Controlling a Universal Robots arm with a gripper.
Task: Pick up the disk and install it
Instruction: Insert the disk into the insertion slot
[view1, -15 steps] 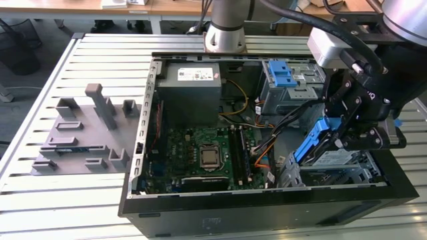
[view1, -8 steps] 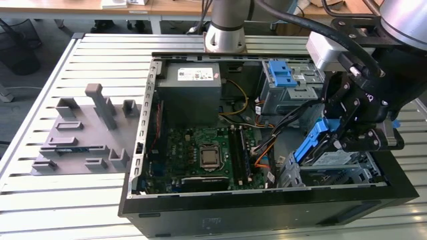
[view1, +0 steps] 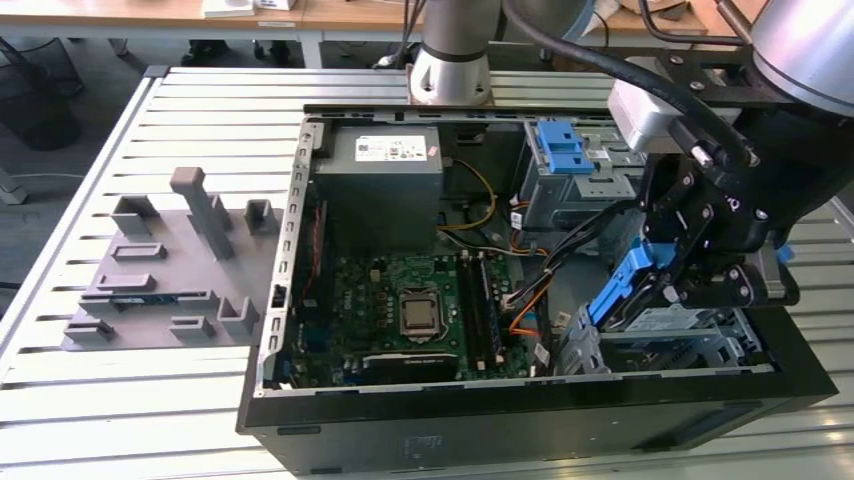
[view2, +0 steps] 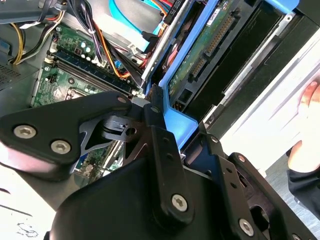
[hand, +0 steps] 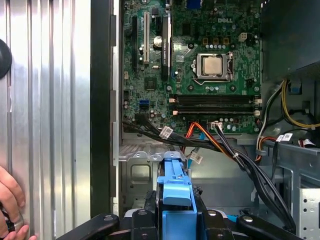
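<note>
Crowding the hand gripping the disk: cables, drive cage.

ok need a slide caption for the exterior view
Gripper shut on the blue-bracketed disk, holding it tilted over the drive bay of the open computer case.

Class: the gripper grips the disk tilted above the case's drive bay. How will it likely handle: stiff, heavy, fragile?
The disk probably stays stiff: metal body in a blue frame. Its bare circuit board suggests knocks could harm it. Held tilted in the gripper, it might slip on smooth plastic.
</note>
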